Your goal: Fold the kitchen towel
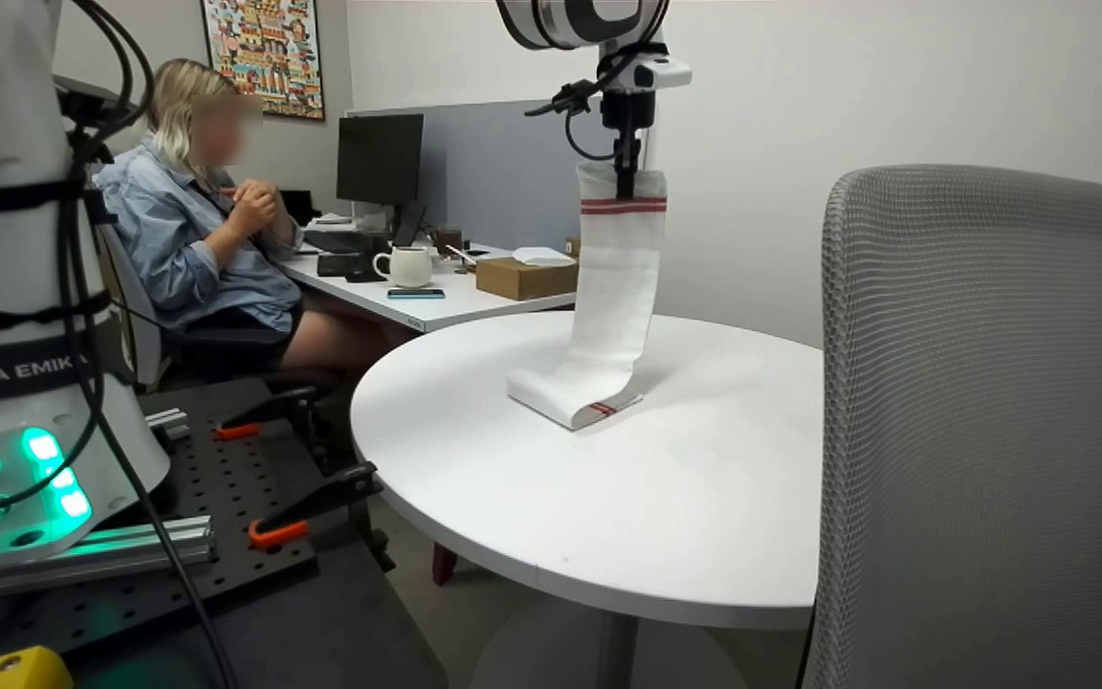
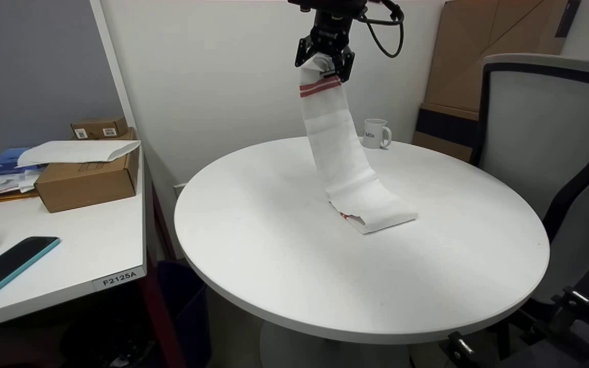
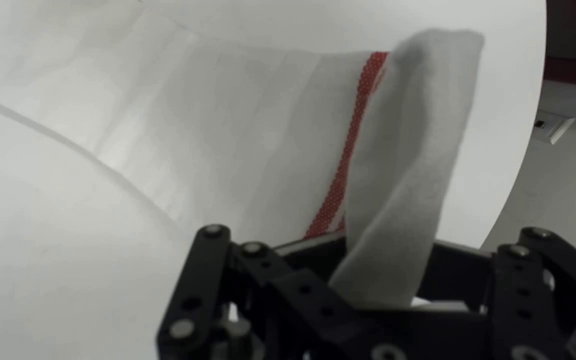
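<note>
The kitchen towel [image 1: 614,277] is a long, narrow white cloth with red stripes near its ends. It hangs from my gripper [image 1: 626,184] above the round white table [image 1: 704,507]. Its lower part rests on the table, bent under itself, with a striped end showing beneath. In an exterior view, the towel [image 2: 340,153] slants down from my gripper [image 2: 329,74] to the table [image 2: 274,266]. In the wrist view, the towel [image 3: 248,130] has its upper end flopped over between the fingers of my gripper [image 3: 388,245]. The gripper is shut on it; the fingertips are partly hidden by cloth.
A white mug [image 2: 375,134] stands at the table's edge. A grey mesh chair [image 1: 991,411] stands against the table. A desk [image 2: 95,240] with cardboard boxes [image 2: 90,179] and a phone [image 2: 10,263] stands beside it. A person [image 1: 207,220] sits at the desk.
</note>
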